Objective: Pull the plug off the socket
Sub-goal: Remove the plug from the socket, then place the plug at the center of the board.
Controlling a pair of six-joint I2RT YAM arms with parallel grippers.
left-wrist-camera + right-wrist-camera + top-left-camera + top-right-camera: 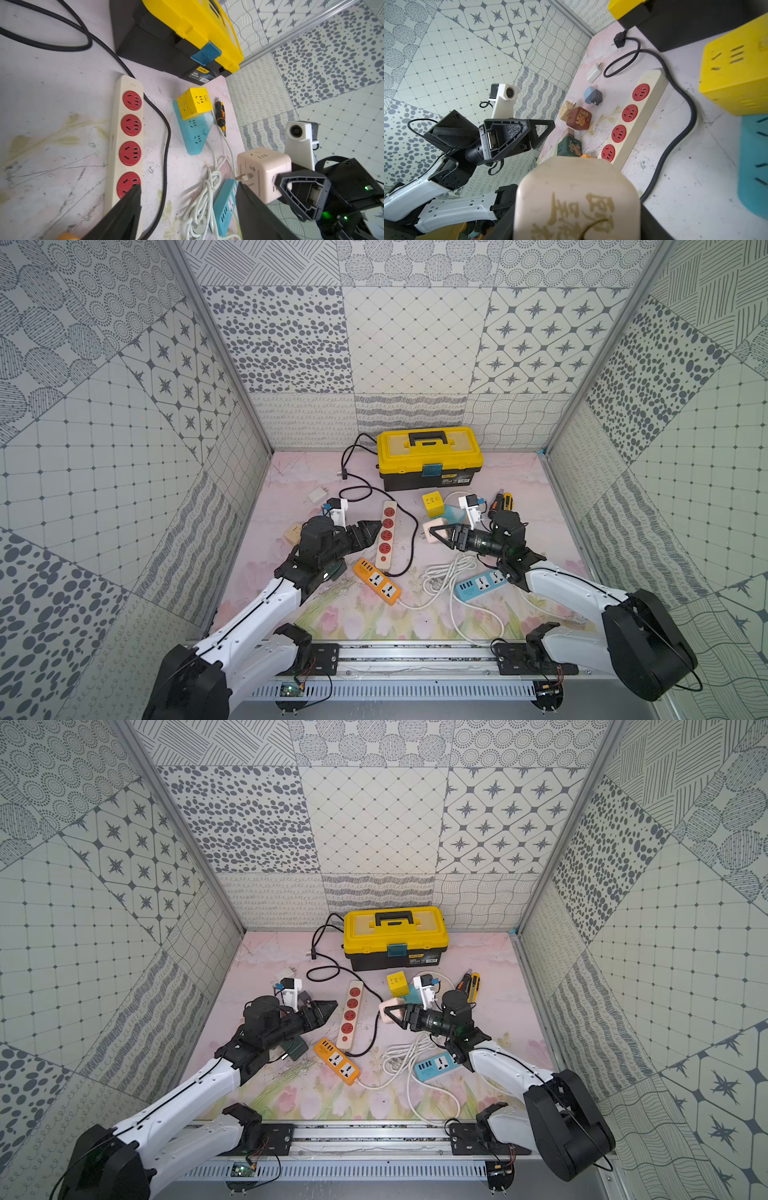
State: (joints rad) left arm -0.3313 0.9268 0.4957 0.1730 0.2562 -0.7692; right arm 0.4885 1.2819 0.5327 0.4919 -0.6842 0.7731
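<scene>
A pale pink cube plug [261,168] hangs clear of the table with my right gripper [433,533] shut on it. Its bare metal prongs [243,177] show in the left wrist view. The same plug [575,197] fills the near part of the right wrist view and also shows in a top view [390,1004]. The socket is a cream power strip [386,535] with a row of red outlets [128,135], all of them bare. It lies between the arms. My left gripper [372,526] stands open beside the strip's near end, with nothing between its fingers [128,207].
A yellow toolbox [430,456] stands at the back. A yellow cube socket [432,504], a screwdriver [498,502], an orange strip [377,580], a blue strip [482,585] and a coiled white cord [449,572] lie around. Small adapters [578,118] sit left of the cream strip, whose black cable [166,145] loops along its right side.
</scene>
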